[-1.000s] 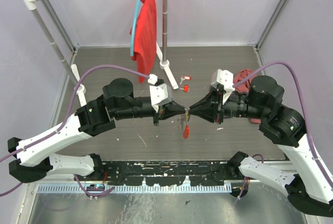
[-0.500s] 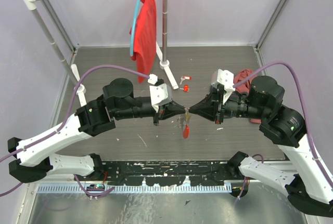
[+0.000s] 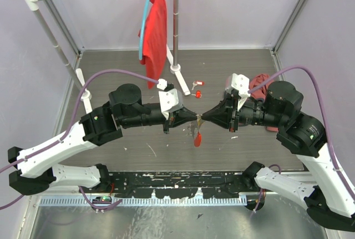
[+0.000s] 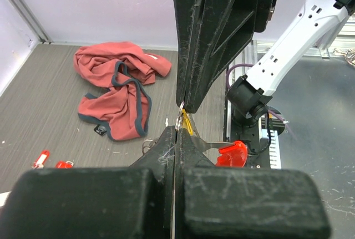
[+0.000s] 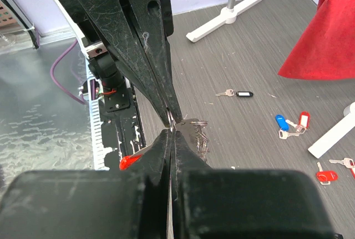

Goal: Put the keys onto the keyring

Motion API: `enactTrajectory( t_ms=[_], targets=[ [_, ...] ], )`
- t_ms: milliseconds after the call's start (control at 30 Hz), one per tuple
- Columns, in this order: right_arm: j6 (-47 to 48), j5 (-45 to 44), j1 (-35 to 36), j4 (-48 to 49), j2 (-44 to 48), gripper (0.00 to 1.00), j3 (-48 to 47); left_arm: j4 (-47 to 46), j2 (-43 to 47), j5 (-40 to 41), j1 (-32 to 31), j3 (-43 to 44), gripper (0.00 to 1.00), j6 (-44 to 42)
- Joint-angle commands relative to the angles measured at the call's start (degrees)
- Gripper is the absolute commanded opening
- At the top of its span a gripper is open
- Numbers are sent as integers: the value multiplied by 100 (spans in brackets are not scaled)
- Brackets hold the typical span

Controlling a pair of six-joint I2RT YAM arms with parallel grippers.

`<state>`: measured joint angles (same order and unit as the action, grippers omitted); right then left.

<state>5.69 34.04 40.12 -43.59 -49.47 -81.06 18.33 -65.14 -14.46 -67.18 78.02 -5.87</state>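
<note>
R gripper (image 5: 170, 133) jaws closed, tip-to-tip w/ L gripper (image 5: 168, 118) | both pinch keyring (image 5: 194, 128) chain, its red piece beneath | floor (image 5: 244, 139): black-tag key (image 5: 236, 92), blue+red-tag keys (image 5: 289, 123) together, red-tag key (image 5: 327, 176) nr edge | red cloth (image 5: 327, 34) upper corner

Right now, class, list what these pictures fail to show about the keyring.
Top view: too small to tell what the left tool and right tool pinch where their tips meet.
Right wrist view: the thin silvery metal chain loop is bunched, partly behind the tools; what is threaded on it cannot be counted.
Left wrist view: the long red plastic piece is partly hidden behind the left tool.
</note>
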Motion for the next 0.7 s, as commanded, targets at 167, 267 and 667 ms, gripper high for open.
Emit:
enactTrajectory(
  t_ms=[167,267,667],
  targets=[
    [60,-228,23,-125,81,1,-108,-219,181,57,-15,57,0,-11],
    [73,-250,22,-170,77,1,-91,-252,190,66,-15,34,0,-18],
    [111,-310,22,-362,12,3,-8,-298,217,86,-15,9,0,2]
  ],
)
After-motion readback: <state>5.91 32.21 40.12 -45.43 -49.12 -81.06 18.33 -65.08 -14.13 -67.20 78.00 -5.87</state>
